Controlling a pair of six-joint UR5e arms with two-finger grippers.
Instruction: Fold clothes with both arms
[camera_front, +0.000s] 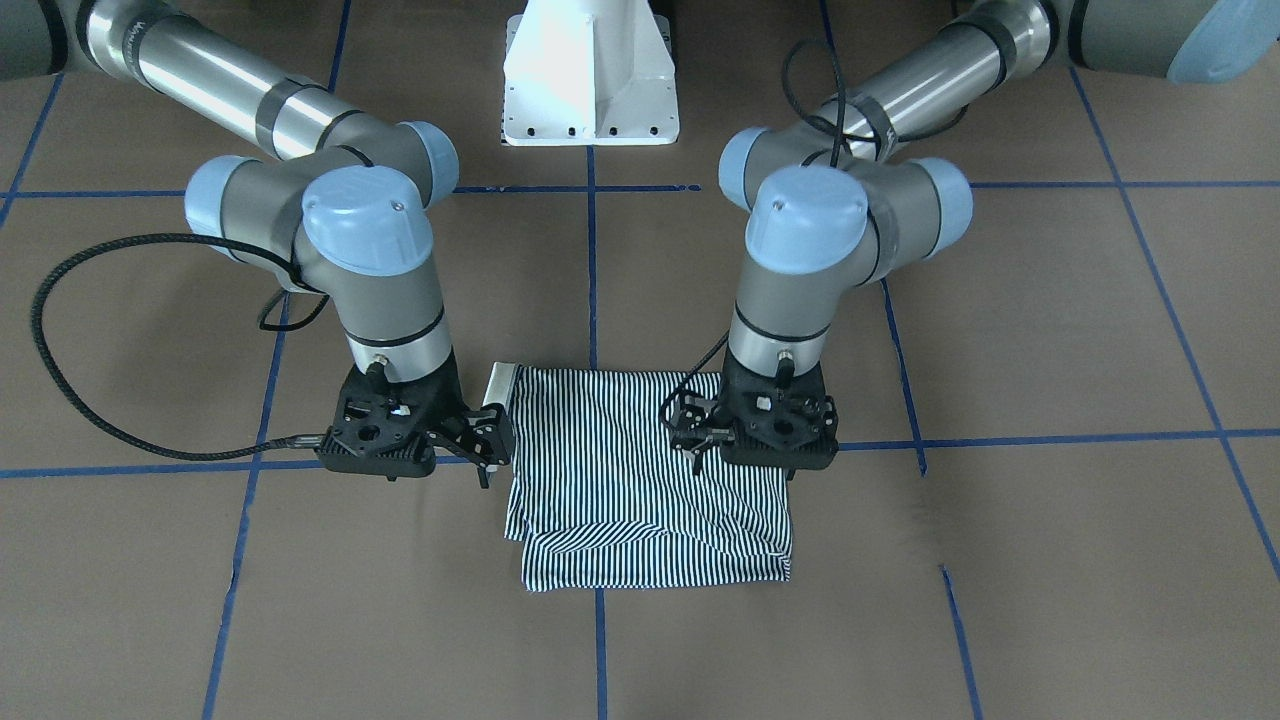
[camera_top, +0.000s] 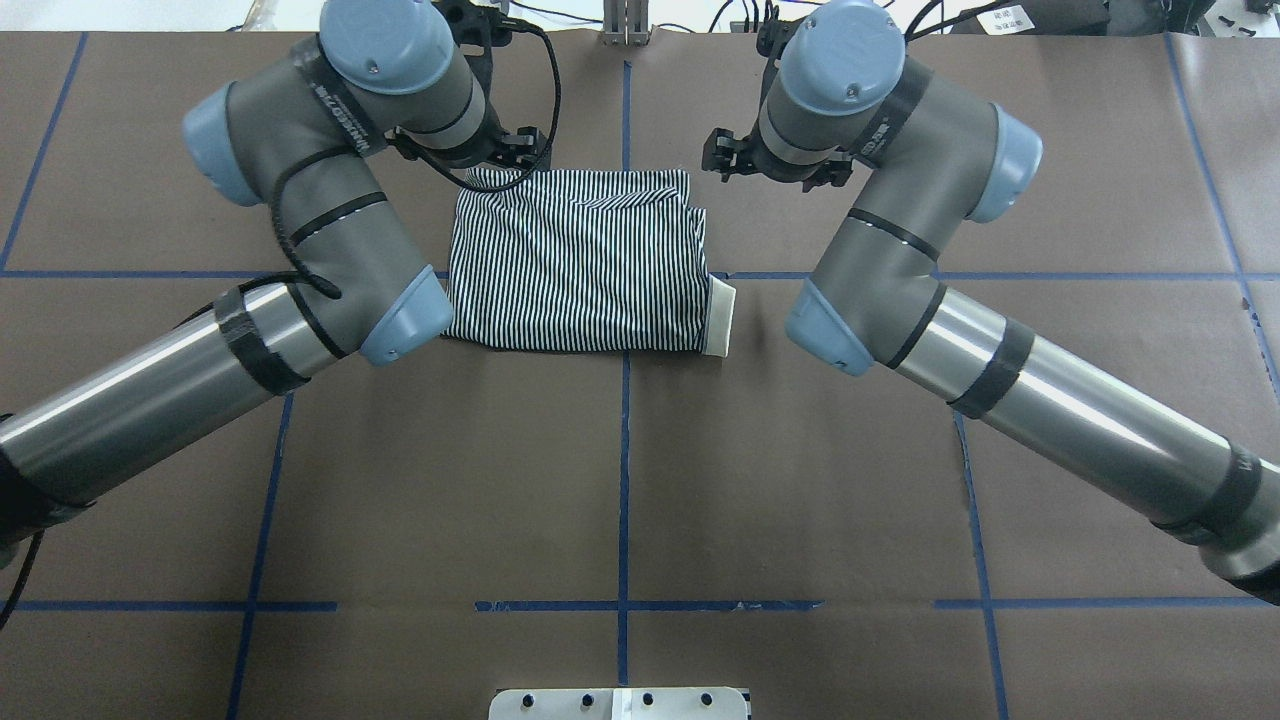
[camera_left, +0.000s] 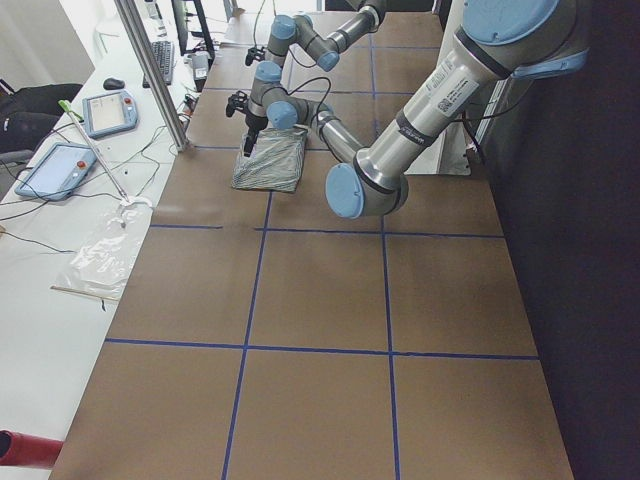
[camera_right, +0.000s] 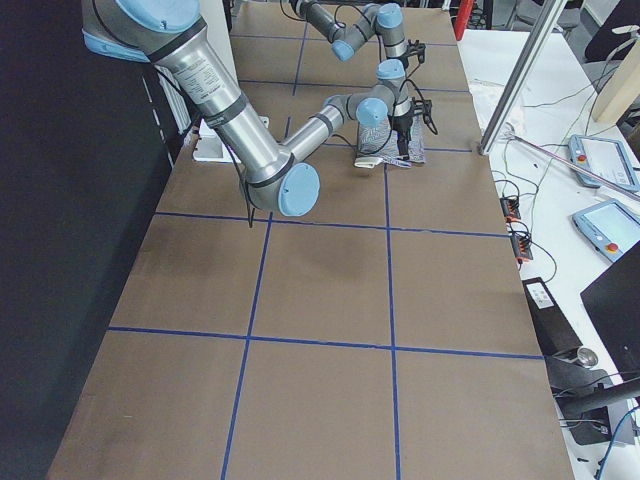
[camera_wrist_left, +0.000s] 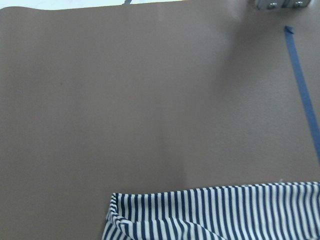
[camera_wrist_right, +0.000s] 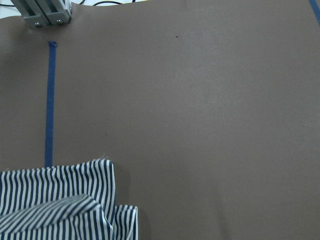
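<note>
Black linkages of the left claw (camera_front: 692, 432) appeared spread, pinching nothing. The right claw (camera_front: 485, 447) appeared spread likewise and was empty. Neither wrist view showed any fingertips, so this reading rested on the front-facing and overhead views.

Each claw stood toward one far corner of the shirt (camera_front: 640, 470). Each wrist view showed one such corner at its lower margin, with bare worktop (camera_front: 1000, 560) beyond. In the overhead view the left claw overlapped the cloth edge, while the right claw stood just beside the edge, off the cloth. The left claw was therefore judged the nearer. Both claws were well above the level of the cloth.

The shirt lay flat between the two claws as a folded, near-square packet astride the centre tape line (camera_front: 592, 280). Its long axis ran across the robot, from the left arm toward the right. The cream collar (camera_front: 497, 385) protruded at the right-arm end, on the corner nearest the robot. The stripes ran at right angles to that axis.

A further fold would probably need both claws to descend onto the far edge.
</note>
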